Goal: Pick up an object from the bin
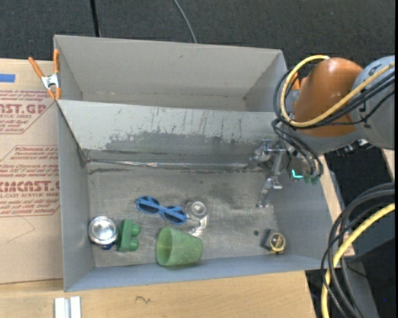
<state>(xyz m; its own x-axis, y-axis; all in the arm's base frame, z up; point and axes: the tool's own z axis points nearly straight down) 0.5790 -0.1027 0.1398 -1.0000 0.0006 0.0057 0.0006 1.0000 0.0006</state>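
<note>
claw (270,189): low on the right side of the grey bin (186,71), over bare floor near the right wall
claw state: cannot tell from this view whether it is apart or together
nearest thing: a small dark-and-gold piece (276,242), lying by the bin's front right corner, just in front of the claw and apart from it
blue piece (162,209): a flat figure-eight shape, mid-floor, well left of the claw
clear cup (197,212): just right of the blue piece, touching its end
green cup (178,247): on its side at the front wall
green block (127,236): left of the green cup
silver can (102,230): front left, touching the green block
</note>
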